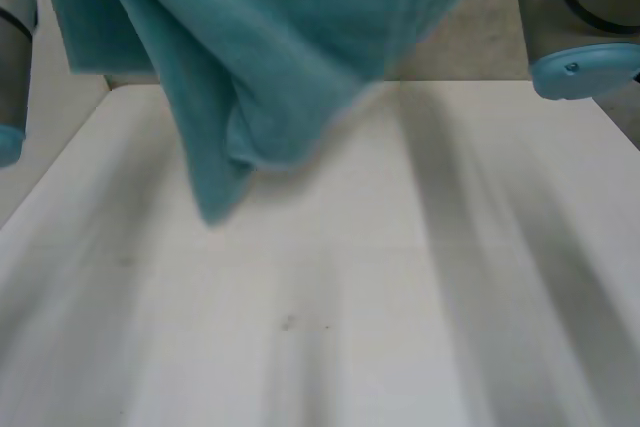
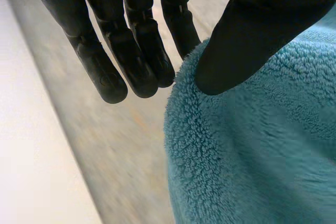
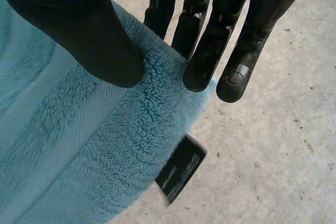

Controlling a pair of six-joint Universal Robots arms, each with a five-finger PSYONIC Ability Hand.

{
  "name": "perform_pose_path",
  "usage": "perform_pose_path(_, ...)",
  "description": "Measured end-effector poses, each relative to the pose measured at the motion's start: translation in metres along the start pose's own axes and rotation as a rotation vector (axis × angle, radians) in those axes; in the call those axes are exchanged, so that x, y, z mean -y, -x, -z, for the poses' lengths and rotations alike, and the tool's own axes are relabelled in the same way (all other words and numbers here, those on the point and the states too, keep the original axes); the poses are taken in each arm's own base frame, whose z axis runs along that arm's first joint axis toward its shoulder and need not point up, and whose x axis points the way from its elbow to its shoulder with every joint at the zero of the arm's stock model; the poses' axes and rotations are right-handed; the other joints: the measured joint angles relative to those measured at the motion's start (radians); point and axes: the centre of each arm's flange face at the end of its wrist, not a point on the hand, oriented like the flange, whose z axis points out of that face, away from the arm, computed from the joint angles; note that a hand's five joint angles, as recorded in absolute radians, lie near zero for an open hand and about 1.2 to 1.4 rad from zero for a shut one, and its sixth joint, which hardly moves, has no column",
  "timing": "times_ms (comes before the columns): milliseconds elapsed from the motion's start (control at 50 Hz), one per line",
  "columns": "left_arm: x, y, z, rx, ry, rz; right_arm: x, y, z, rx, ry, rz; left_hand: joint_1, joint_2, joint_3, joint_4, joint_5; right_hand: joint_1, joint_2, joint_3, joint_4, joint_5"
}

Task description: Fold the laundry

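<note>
Left hand [image 2: 131,40]: straight fingers behind the edge of a teal fluffy terry towel [image 2: 252,156], thumb [image 2: 252,40] pressed on its front, pinching it.
Right hand [image 3: 220,40]: thumb [image 3: 79,30] on the pile, fingers behind a rounded corner, pinching too.
Small black label [image 3: 181,168]: sticks out from the towel's edge just below the right hand's fingertips.
Towel position: held up off the table, draped between the grey arms, one folded corner [image 1: 225,187] hanging lowest.
White table [image 1: 400,297]: beneath the towel, well apart from it.

towel [image 1: 270,57] — fluffy pile cloth, flat woven band; table [image 1: 400,297] smooth, matt; left hand [image 2: 105,72], right hand [image 3: 210,61] — matt black plastic
</note>
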Motion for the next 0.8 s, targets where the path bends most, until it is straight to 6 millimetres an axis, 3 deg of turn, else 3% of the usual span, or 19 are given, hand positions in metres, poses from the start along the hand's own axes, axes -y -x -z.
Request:
perform_pose_path(80, -0.002, -0.002, 0.004, 0.018, -0.016, -0.015, -0.003, 0.001, 0.017, 0.050, 0.059, 0.002, 0.000, 0.000, 0.000, 0.000, 0.000, 0.000, 0.000, 0.002, 0.000, 0.000)
perform_pose_path(140, -0.021, -0.014, 0.025, -0.020, 0.063, -0.040, -0.023, 0.008, 0.043, 0.139, 0.154, 0.016, 0.000, 0.000, 0.000, 0.000, 0.000, 0.000, 0.000, 0.004, 0.000, 0.000)
perform_pose_path(240, -0.071, -0.040, 0.089, -0.141, 0.294, -0.088, -0.064, 0.018, 0.097, 0.298, 0.369, 0.033, 0.000, 0.000, 0.000, 0.000, 0.000, 0.000, 0.000, 0.004, 0.000, 0.002)
perform_pose_path(320, -0.100, -0.050, 0.135, -0.214, 0.447, -0.115, -0.090, 0.026, 0.140, 0.416, 0.539, 0.039, 0.000, 0.001, 0.000, 0.001, 0.000, 0.000, 0.000, 0.004, 0.000, 0.004)
perform_pose_path(360, -0.112, -0.052, 0.155, -0.241, 0.513, -0.124, -0.102, 0.030, 0.161, 0.472, 0.619, 0.044, 0.000, 0.001, 0.000, 0.001, 0.000, 0.000, 0.000, 0.004, 0.000, 0.004)
perform_pose_path(380, -0.112, -0.052, 0.155, -0.241, 0.513, -0.124, -0.102, 0.030, 0.161, 0.472, 0.619, 0.044, 0.000, 0.001, 0.000, 0.001, 0.000, 0.000, 0.000, 0.004, 0.000, 0.004)
perform_pose_path(400, -0.127, -0.054, 0.179, -0.271, 0.595, -0.135, -0.117, 0.033, 0.188, 0.534, 0.716, 0.053, 0.000, 0.001, 0.000, 0.001, 0.000, 0.000, 0.000, 0.004, 0.000, 0.004)
perform_pose_path(440, -0.130, -0.054, 0.185, -0.279, 0.616, -0.137, -0.121, 0.033, 0.194, 0.547, 0.741, 0.056, 0.000, 0.001, 0.000, 0.001, 0.000, 0.000, 0.000, 0.004, 0.000, 0.004)
perform_pose_path(520, -0.146, -0.056, 0.219, -0.328, 0.752, -0.149, -0.144, 0.025, 0.226, 0.578, 0.860, 0.070, 0.000, 0.001, 0.000, 0.001, 0.000, 0.000, 0.000, 0.004, 0.000, 0.004)
perform_pose_path(560, -0.148, -0.057, 0.225, -0.341, 0.784, -0.152, -0.147, 0.021, 0.229, 0.566, 0.870, 0.073, 0.000, 0.001, 0.000, 0.001, 0.000, 0.000, 0.000, 0.004, 0.000, 0.004)
perform_pose_path(600, -0.147, -0.057, 0.232, -0.357, 0.820, -0.154, -0.149, 0.013, 0.229, 0.536, 0.869, 0.079, -0.112, -0.181, -0.175, -0.168, -0.127, 0.000, 0.000, 0.004, 0.000, 0.004)
perform_pose_path(620, -0.145, -0.057, 0.235, -0.366, 0.837, -0.155, -0.149, 0.006, 0.227, 0.510, 0.862, 0.083, -0.321, -0.383, -0.374, -0.360, -0.314, 0.000, 0.000, 0.004, 0.000, 0.004)
perform_pose_path(640, -0.143, -0.057, 0.236, -0.370, 0.844, -0.156, -0.149, 0.001, 0.226, 0.491, 0.856, 0.085, -0.321, -0.383, -0.374, -0.360, -0.314, 0.000, 0.000, 0.004, 0.000, 0.004)
perform_pose_path(680, -0.137, -0.056, 0.235, -0.374, 0.849, -0.156, -0.149, -0.010, 0.222, 0.447, 0.840, 0.089, -0.664, -0.720, -0.708, -0.712, -0.667, 0.000, 0.000, 0.004, 0.000, 0.004)
perform_pose_path(800, -0.124, -0.046, 0.218, -0.332, 0.805, -0.152, -0.151, -0.028, 0.216, 0.381, 0.807, 0.079, -0.749, -0.864, -0.855, -0.865, -0.822, 0.000, 0.000, 0.004, 0.000, 0.004)
